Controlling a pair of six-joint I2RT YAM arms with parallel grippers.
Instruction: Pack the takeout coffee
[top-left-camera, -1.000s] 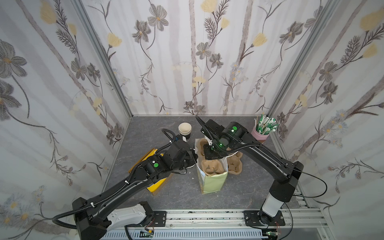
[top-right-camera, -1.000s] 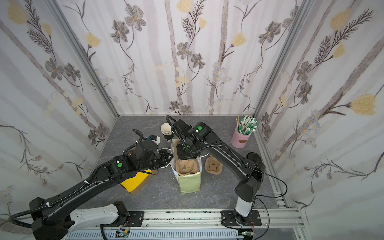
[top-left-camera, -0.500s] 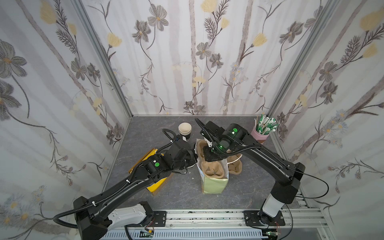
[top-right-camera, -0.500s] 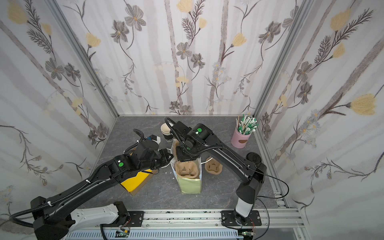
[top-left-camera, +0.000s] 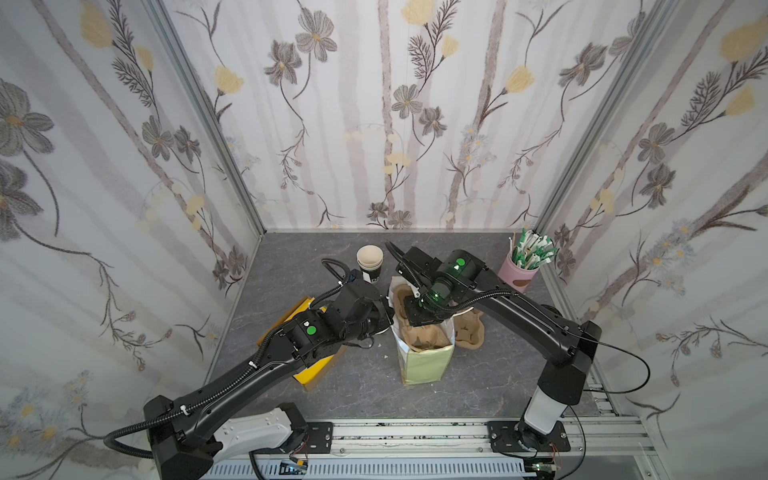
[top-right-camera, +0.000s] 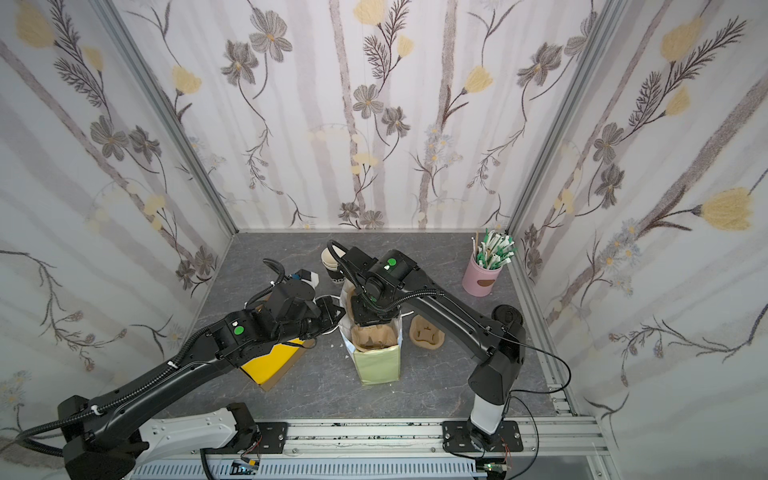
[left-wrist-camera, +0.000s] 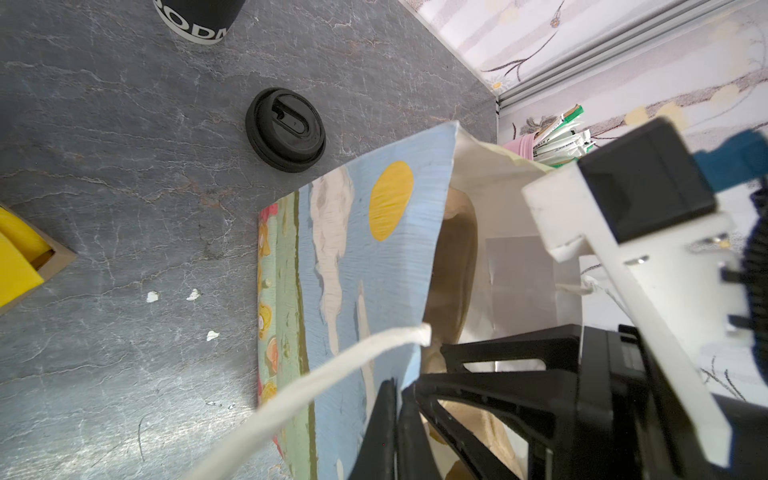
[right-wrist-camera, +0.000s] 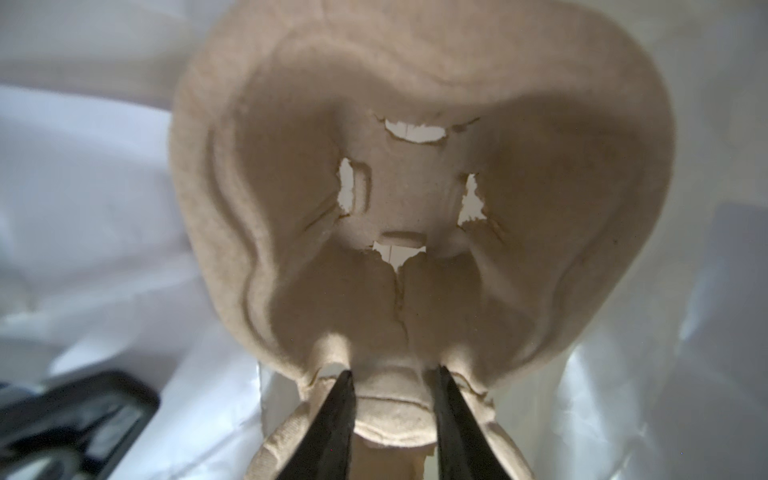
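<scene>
A paper bag (top-left-camera: 424, 361) (top-right-camera: 376, 363), painted with sky and a yellow sun (left-wrist-camera: 374, 232), stands open mid-table. My left gripper (left-wrist-camera: 397, 415) (top-left-camera: 387, 318) is shut on the bag's left rim. My right gripper (right-wrist-camera: 392, 382) (top-left-camera: 420, 312) reaches into the bag's mouth. It is part open on the middle ridge of a brown pulp cup carrier (right-wrist-camera: 415, 199), one finger on each side. The takeout coffee looks like the black domed-top cup (top-right-camera: 507, 316) at the right, half hidden behind my right arm.
A stack of lidless black cups (top-left-camera: 369, 262) (left-wrist-camera: 195, 16) stands behind the bag, with a loose black lid (left-wrist-camera: 285, 129) near it. A second carrier (top-left-camera: 469, 330) lies right of the bag. A pink holder of wrapped sticks (top-left-camera: 524, 272) stands back right, a yellow box (top-left-camera: 313, 370) under my left arm.
My right gripper has pushed the carrier a little deeper into the bag. The left gripper has closed the last bit on the rim and the bag has shifted slightly.
</scene>
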